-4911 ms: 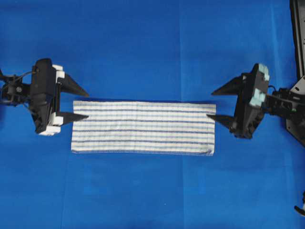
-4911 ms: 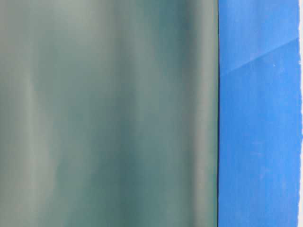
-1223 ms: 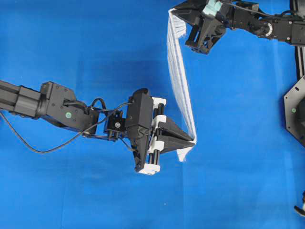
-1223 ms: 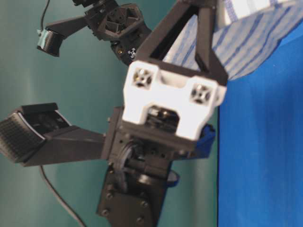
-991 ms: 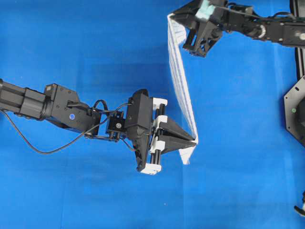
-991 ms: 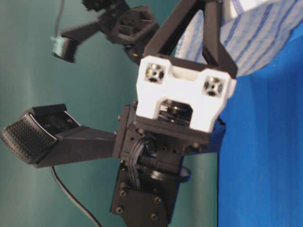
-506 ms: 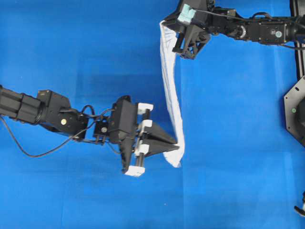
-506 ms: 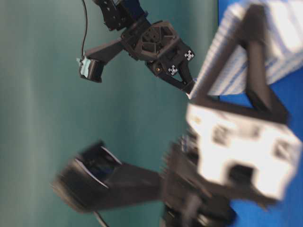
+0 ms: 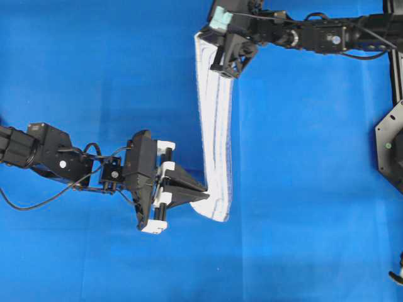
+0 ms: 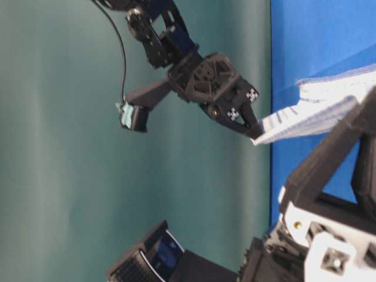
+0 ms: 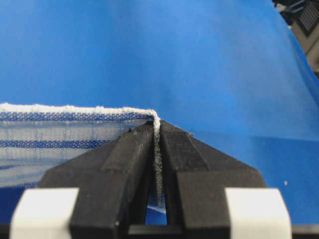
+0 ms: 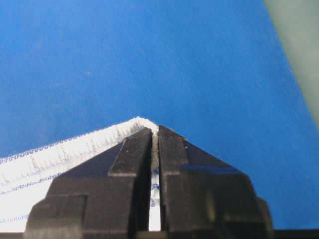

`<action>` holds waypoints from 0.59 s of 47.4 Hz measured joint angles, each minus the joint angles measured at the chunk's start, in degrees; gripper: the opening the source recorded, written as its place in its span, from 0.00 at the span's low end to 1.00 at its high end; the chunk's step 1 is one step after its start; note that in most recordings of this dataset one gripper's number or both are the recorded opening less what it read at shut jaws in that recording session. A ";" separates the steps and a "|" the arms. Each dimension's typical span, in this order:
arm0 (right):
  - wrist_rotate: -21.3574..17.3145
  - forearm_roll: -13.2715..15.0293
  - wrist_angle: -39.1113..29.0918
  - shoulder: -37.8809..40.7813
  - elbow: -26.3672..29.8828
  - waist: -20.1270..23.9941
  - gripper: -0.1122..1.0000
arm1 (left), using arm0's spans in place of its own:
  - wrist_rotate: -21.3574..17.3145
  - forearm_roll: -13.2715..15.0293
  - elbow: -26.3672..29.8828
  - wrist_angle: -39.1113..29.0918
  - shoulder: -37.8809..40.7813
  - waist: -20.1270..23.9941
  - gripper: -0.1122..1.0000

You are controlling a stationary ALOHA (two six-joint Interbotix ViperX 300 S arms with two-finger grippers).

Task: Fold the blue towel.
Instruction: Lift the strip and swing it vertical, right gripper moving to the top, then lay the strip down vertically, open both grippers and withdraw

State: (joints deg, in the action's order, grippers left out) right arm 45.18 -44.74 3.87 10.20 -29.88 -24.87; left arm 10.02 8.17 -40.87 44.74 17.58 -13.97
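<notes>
The blue towel hangs stretched between my two claws, folded lengthwise. It is white with thin blue stripes.

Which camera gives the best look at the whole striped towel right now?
The overhead view: the towel shows end to end, stretched between the right gripper and the left gripper. The table-level view shows only one blurred end. Each wrist view shows just the pinched corner and a strip of cloth.

Bright even light, soft shadows; table-level view's near foreground blurred
</notes>
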 measured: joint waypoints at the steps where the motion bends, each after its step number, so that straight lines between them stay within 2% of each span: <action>1: 0.00 0.00 -0.09 0.35 0.35 0.00 0.07 | 0.18 0.35 -0.35 0.00 0.00 -0.09 0.13; 8: 0.00 0.00 -1.49 2.90 2.72 0.09 0.11 | 0.26 3.69 -1.93 -0.18 -0.44 -0.79 0.13; 12: 0.00 0.00 -1.93 4.04 3.96 0.09 0.16 | 0.35 5.63 -2.55 -0.62 -0.53 -1.14 0.19; 15: 0.00 0.00 -2.02 5.01 4.92 0.18 0.24 | 0.53 6.42 -2.55 -1.23 -0.53 -1.58 0.32; 18: 0.00 0.00 -2.20 5.89 5.71 0.26 0.37 | 0.53 6.77 -2.46 -1.93 -0.53 -1.93 0.48; 23: 0.09 0.44 -2.20 6.50 6.59 0.70 0.65 | 0.53 7.03 -1.93 -3.34 -0.53 -2.81 0.77; 28: 0.09 1.14 -2.11 6.50 6.77 1.41 0.91 | 1.67 7.12 -1.93 -5.45 -0.97 -3.16 0.93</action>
State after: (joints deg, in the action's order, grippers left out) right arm 45.26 -43.59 1.76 16.70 -23.12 -23.47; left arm 11.69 15.29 -42.80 39.29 16.61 -17.14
